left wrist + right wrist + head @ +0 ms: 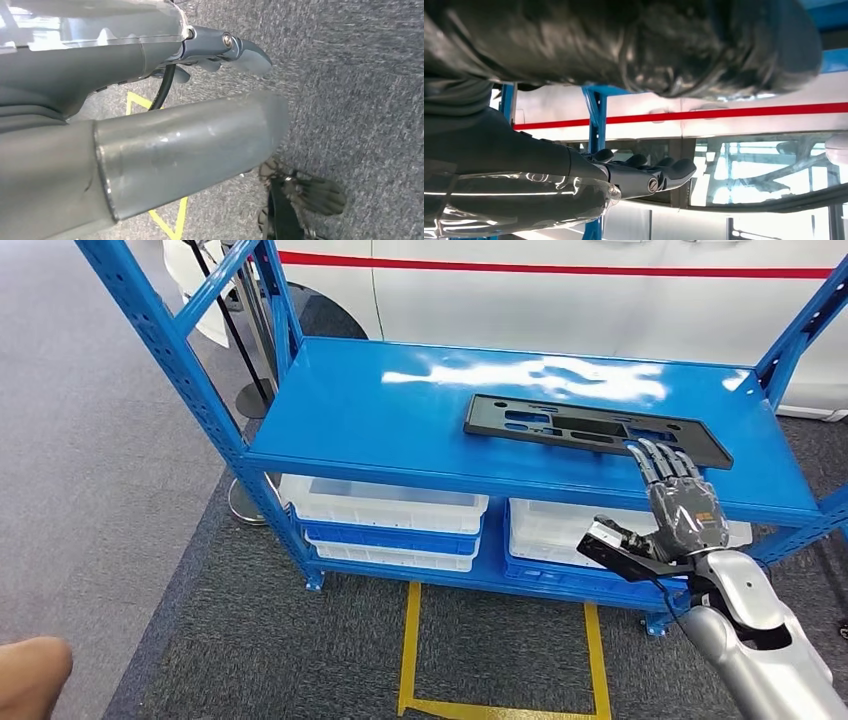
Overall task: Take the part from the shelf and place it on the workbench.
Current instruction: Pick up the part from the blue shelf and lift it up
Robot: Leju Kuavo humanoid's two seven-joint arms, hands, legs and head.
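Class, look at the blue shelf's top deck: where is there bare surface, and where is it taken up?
The left half of the shelf top is bare, between the left upright and the black part. A strip behind the part is bare too. The right front is crowded: the right hand reaches over the part's near edge.

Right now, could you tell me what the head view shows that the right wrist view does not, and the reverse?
Head view alone: the black part flat on the blue shelf, white bins below, grey carpet, yellow floor lines. Right wrist view alone: the underside of the thumb and fingers in close-up. Both share the right hand, blue shelf posts and the white panel with a red stripe.
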